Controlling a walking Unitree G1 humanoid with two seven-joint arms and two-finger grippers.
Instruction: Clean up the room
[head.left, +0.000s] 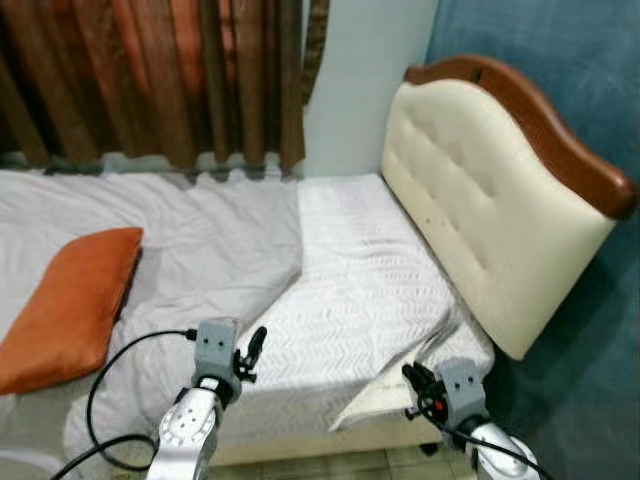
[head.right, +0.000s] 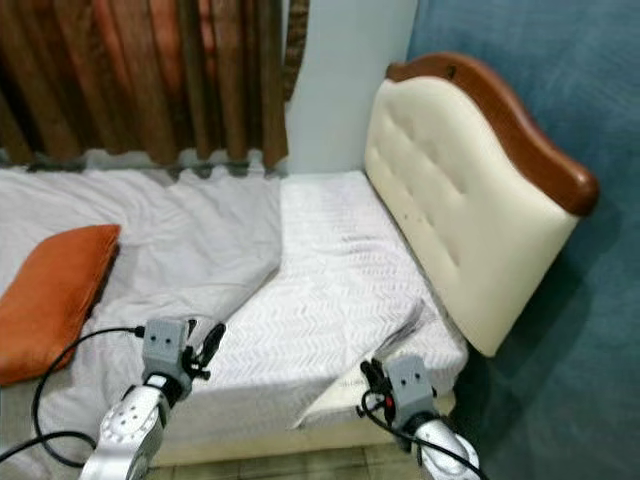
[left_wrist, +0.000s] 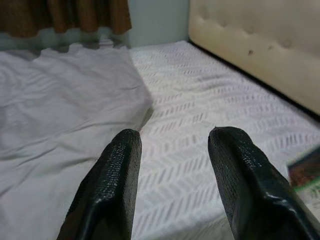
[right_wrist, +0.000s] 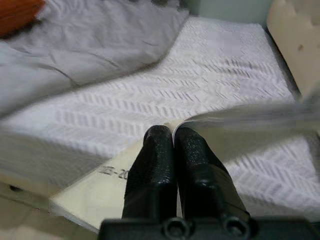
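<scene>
Two grippers over bed (head.left: 370, 280): right (right_wrist: 173, 131) pinching book (right_wrist: 105, 192), left (left_wrist: 175, 137) spread; sheet (head.left: 200, 250), pillow (head.left: 70, 300) untidied.

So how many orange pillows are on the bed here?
1: the orange pillow lies on the grey sheet at the robot's left. Others could lie beyond the picture's edge.
</scene>
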